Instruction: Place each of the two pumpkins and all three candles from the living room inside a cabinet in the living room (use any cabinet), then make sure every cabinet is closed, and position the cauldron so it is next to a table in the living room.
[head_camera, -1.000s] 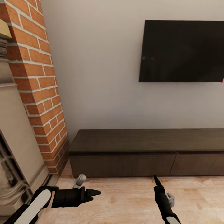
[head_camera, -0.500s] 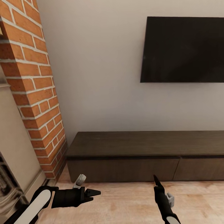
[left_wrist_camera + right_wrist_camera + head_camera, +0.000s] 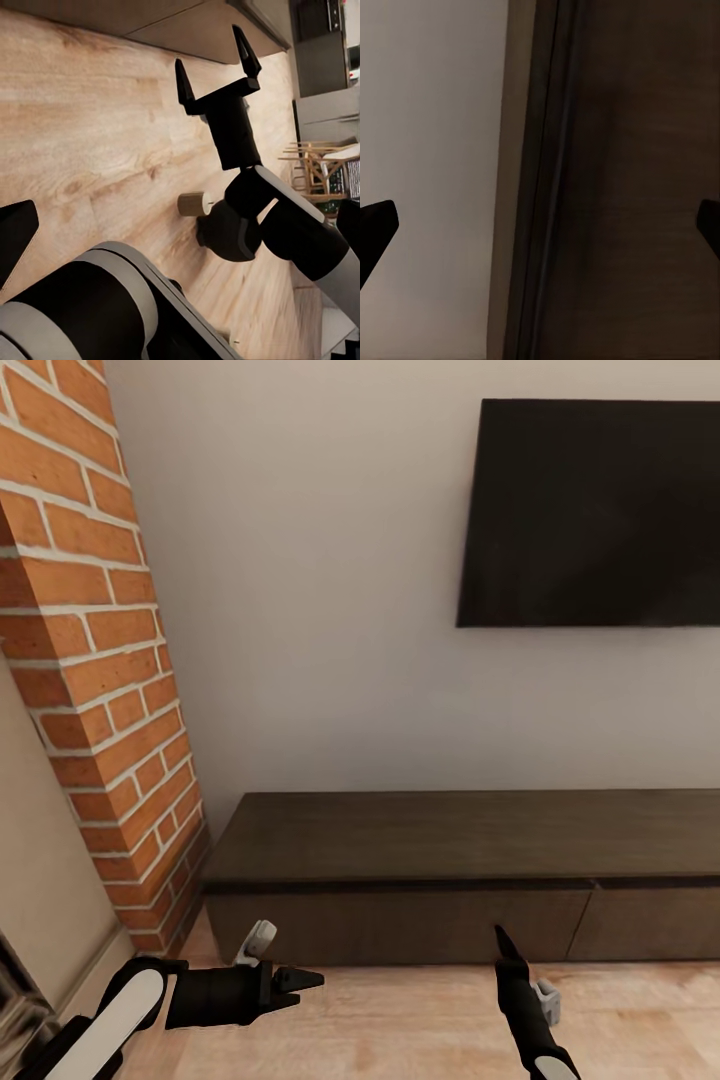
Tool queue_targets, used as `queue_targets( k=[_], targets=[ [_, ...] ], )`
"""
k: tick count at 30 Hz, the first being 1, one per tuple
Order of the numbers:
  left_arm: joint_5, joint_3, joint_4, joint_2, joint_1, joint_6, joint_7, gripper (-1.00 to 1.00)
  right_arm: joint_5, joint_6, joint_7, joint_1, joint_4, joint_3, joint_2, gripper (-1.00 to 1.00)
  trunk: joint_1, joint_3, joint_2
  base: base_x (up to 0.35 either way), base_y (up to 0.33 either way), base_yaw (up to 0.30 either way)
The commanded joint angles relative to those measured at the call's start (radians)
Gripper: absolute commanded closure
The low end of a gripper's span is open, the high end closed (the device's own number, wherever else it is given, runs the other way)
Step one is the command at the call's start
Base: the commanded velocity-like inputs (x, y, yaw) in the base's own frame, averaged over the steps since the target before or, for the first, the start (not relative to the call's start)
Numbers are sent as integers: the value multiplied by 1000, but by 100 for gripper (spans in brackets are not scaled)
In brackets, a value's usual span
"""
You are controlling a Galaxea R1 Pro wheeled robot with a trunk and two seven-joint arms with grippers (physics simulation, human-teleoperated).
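The long low dark brown cabinet [image 3: 450,840] stands against the wall ahead, with its flat drawer fronts [image 3: 400,925] all shut. My left gripper [image 3: 305,985] hovers open over the wood floor just short of the cabinet's left end, pointing right and holding nothing. My right gripper [image 3: 500,938] points at the cabinet's front near the seam between two drawers. In the left wrist view the right gripper [image 3: 214,60] has its fingers spread wide and nothing between them. The right wrist view looks close at the cabinet's dark wood [image 3: 645,187]. Candles and the cauldron show on the floor in the left wrist view; pumpkins and coffee table are out of view.
A brick fireplace column [image 3: 90,660] rises at the left, close to the cabinet's left end. A black TV [image 3: 600,510] hangs on the white wall above the cabinet. Light wood floor [image 3: 400,1020] lies under both arms. Wooden dining chairs [image 3: 319,161] stand far off.
The whole head view has shifted: the cabinet sits lower, the TV looms larger and less of the fireplace shows, so the camera has moved closer. Both arms keep the same pose.
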Motion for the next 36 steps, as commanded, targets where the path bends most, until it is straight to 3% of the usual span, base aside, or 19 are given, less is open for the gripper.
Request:
queue_targets(
  k=[1, 11, 22, 36],
  targets=[
    [-8, -1, 0, 0, -1, 0, -10, -100, -5, -2, 4, -1, 1, 2, 0, -100, 0, -1, 0, 218, 0, 0],
    [-8, -2, -1, -1, -1, 0, -9, -100, -5, -2, 4, -1, 1, 2, 0, -100, 0, -1, 0, 179, 0, 0],
    [-3, 1, -6, 0, -1, 0, -10, -100, -4, -3, 4, -1, 12, 2, 0, -100, 0, -1, 0, 21, 0, 0],
    [-3, -1, -7, -1, -1, 0, -10, -100, 0, -4, 21, -1, 18, 2, 0, -100, 31, -26, -56, 0, 0, 0]
  ],
)
